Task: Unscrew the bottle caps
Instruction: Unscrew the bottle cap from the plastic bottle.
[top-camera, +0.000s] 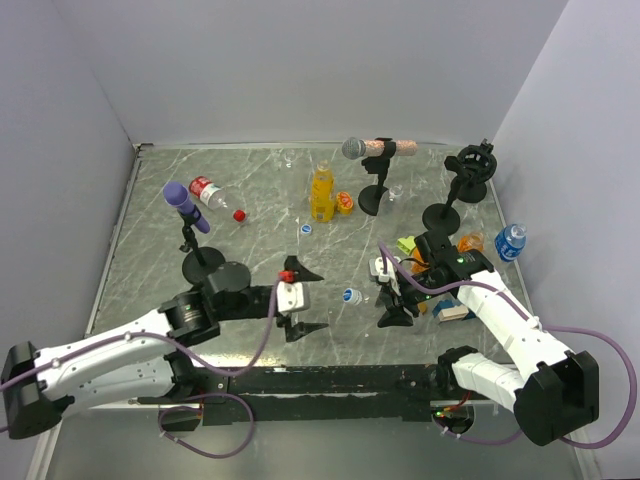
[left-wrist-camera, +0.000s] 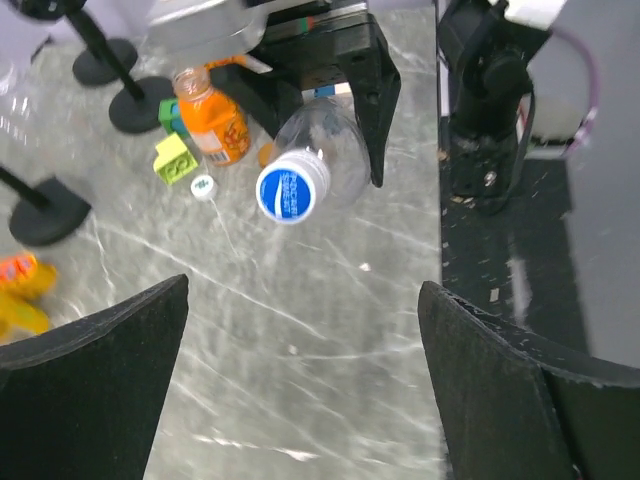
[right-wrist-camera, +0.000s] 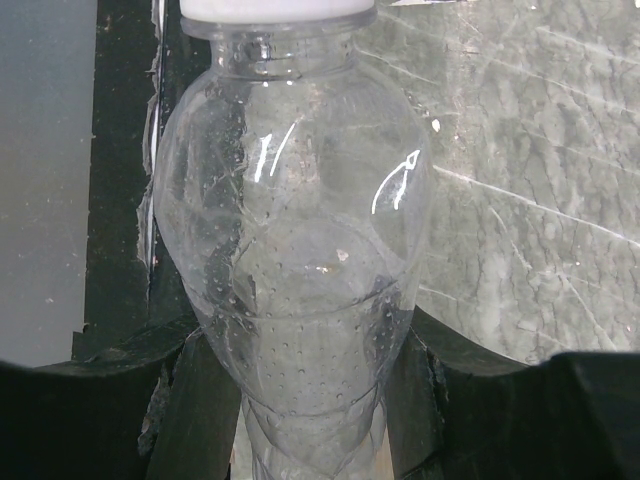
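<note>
Bottle (right-wrist-camera: 300, 280) of clear, dimpled plastic with bulging shoulders sits clamped between the black fingers of the right tool (right-wrist-camera: 300, 395). Its round blue-and-white cap (left-wrist-camera: 292, 190) faces the left tool (left-wrist-camera: 305, 330), which gapes wide and holds nothing. The grey veined marble surface (top-camera: 260, 200) lies beneath. Beyond the bottle are a juice bottle (top-camera: 321, 193), a microphone stand (top-camera: 372, 200) and a loose blue-and-white cap (top-camera: 239, 214).

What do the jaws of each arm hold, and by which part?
Right gripper: the clear bottle, by its body. Left gripper: nothing, jaws open.
</note>
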